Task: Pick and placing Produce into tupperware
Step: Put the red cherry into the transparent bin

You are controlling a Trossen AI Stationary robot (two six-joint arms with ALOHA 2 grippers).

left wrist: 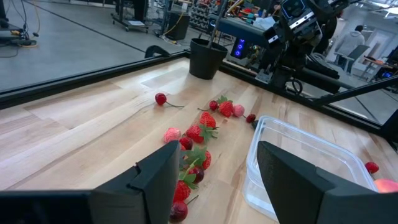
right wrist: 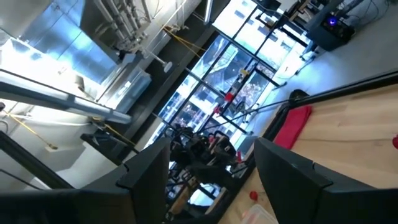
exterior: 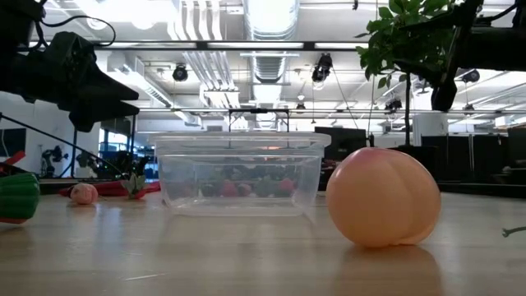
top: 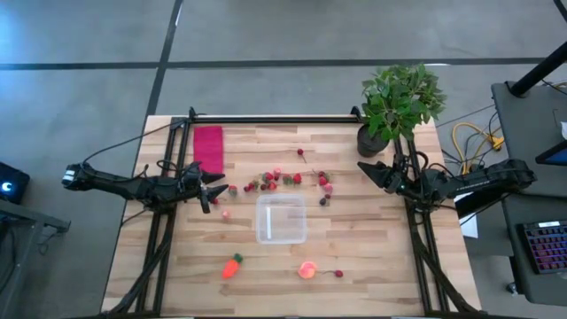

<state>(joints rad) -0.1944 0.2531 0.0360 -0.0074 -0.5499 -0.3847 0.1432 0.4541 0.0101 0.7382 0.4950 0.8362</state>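
Bare tabletop [top: 372,266] rings the tupperware [top: 282,219]; left gripper [top: 215,190] and right gripper [top: 366,168] hover, jaws open, empty.

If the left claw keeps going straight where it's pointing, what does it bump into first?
Probably the strawberries. The left claw is open and aims along their scattered line, with the clear tupperware just off to one side. Depth is hard to judge.

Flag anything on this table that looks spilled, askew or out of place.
Small red berries lie scattered loose over the wood beyond the clear tupperware, like a spill, and one stray berry sits beside the round fruit. The carrot lies alone on the near side. Nothing looks damaged.
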